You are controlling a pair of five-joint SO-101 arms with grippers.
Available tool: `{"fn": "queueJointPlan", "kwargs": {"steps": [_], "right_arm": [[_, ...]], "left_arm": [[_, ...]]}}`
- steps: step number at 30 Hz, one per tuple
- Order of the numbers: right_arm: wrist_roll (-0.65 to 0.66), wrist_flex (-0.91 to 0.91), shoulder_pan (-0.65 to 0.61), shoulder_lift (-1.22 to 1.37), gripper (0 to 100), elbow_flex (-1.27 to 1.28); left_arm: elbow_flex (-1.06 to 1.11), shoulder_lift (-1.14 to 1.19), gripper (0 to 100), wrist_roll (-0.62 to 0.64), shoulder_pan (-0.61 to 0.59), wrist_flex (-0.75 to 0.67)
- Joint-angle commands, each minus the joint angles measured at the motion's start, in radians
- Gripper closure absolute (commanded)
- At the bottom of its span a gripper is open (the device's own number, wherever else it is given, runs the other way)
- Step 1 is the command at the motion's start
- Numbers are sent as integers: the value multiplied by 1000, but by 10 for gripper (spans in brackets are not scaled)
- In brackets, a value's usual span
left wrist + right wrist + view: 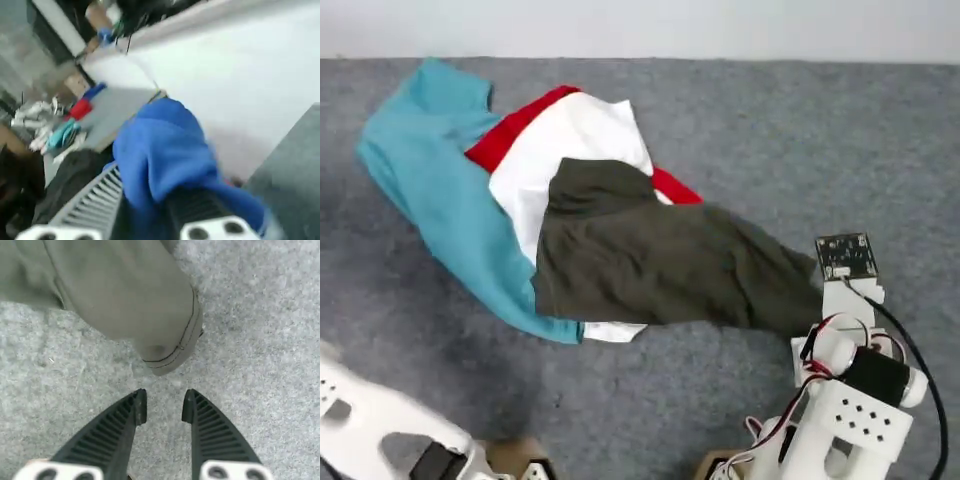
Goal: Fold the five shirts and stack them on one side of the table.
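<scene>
A pile of shirts lies left of centre on the grey table (800,130): a teal shirt (430,180) at the bottom, then a red one (510,135), a white one (570,140) and an olive shirt (660,260) on top. The olive shirt's sleeve stretches to the right arm (850,380). My right gripper (164,407) is open just above the table, a short gap from the olive sleeve cuff (170,350), holding nothing. My left gripper (150,200) is lifted and tilted toward the room, shut on a blue shirt (160,150) that drapes over its fingers.
The left arm's white body (380,430) sits at the front left corner. Bare grey table lies at the right and back (820,120). A white wall (640,25) borders the far edge. The left wrist view has room clutter (60,130) behind the blue shirt.
</scene>
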Motion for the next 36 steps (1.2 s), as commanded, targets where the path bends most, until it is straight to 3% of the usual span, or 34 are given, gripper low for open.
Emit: {"fn": "queueJointPlan", "kwargs": {"steps": [1, 6, 11, 15, 19, 22, 28, 36], "right_arm": [[-3, 7, 10, 2, 862, -5], [-3, 2, 10, 2, 862, -5], [-3, 2, 10, 2, 862, -5], [-3, 2, 10, 2, 862, -5], [-3, 2, 10, 2, 862, -5], [-3, 2, 8, 2, 861, -5], [-3, 2, 8, 2, 861, -5], [-3, -7, 8, 2, 859, -2]], "left_arm": [[-19, 31, 987, -8, -12, 15], [-21, 37, 987, 8, 51, 166], [-13, 52, 987, 94, 101, 446], [-15, 100, 987, 219, 143, 476], [-19, 104, 987, 390, 239, 674], [4, 54, 987, 485, 287, 664], [163, -32, 987, 485, 413, 660], [176, -57, 985, 516, 362, 658]]}}
